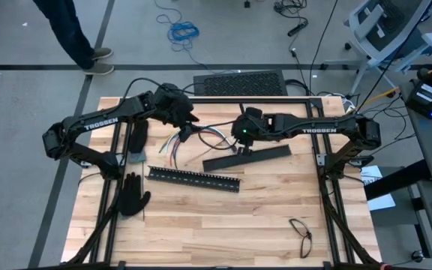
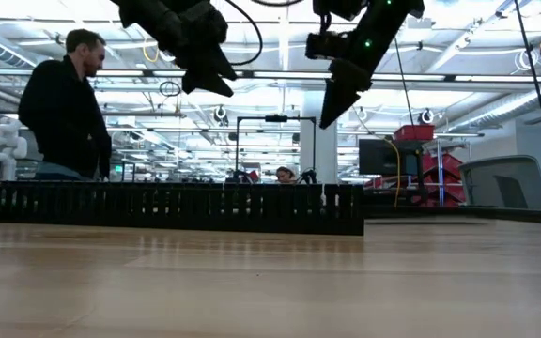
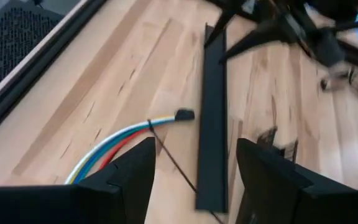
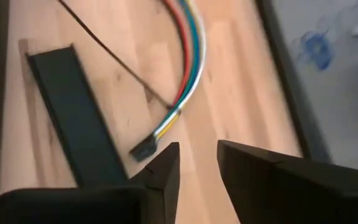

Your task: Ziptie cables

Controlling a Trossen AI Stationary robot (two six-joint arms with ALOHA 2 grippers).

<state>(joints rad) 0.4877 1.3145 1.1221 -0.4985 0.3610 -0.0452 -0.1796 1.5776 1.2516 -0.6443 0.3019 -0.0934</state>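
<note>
Your ziptie (image 3: 166,155) rings the cables (image 3: 114,146) at centre frame; both grippers (image 3: 194,177) (image 4: 197,165) gape empty; trimming remains.

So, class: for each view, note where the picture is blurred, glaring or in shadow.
High view: even light, soft shadows under the arms. Low view: bright ceiling lights glare, so the slotted bar and both tools show as dark silhouettes, and the near table is soft. Left wrist view: the cables are fairly clear, the other arm is smeared. Right wrist view: blurred throughout, cables included.
</note>
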